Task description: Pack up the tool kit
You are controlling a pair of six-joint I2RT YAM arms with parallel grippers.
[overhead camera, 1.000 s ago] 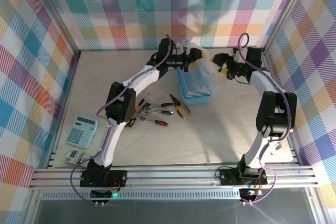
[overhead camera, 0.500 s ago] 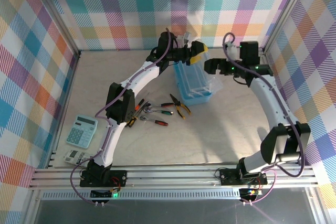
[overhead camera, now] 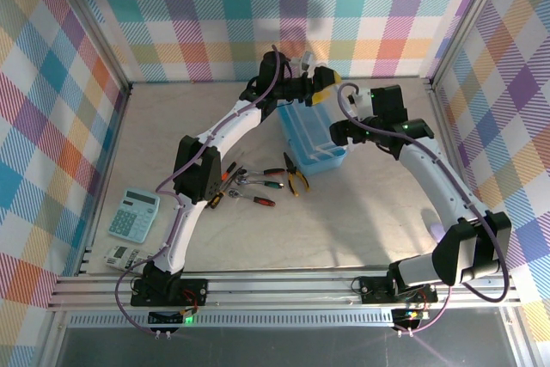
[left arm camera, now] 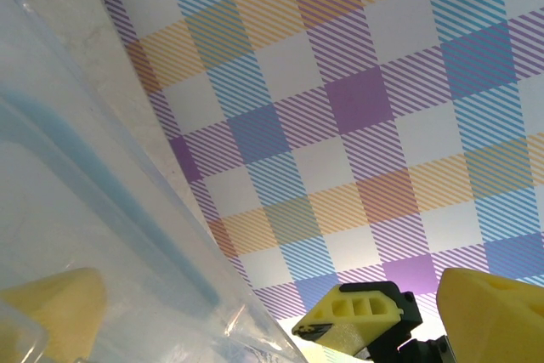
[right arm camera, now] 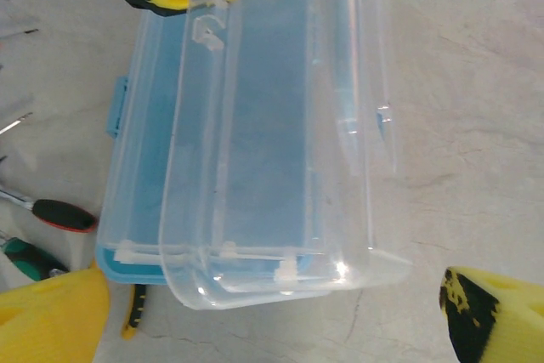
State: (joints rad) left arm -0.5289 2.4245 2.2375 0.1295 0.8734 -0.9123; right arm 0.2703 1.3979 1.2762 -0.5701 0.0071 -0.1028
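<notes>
I judge packing barely begun. The blue case [overhead camera: 311, 139] sits mid-table toward the back, its clear lid [right arm camera: 280, 125] raised, and it looks empty. The left gripper [overhead camera: 320, 86] and right gripper [right arm camera: 272, 329] both gape wide at the lid, holding nothing. The pliers [overhead camera: 296, 176], wrench [overhead camera: 258, 200] and screwdrivers [overhead camera: 228, 174] lie loose just beside the case. Checked walls [overhead camera: 215, 6] enclose the pale stone-look table [overhead camera: 344, 229].
</notes>
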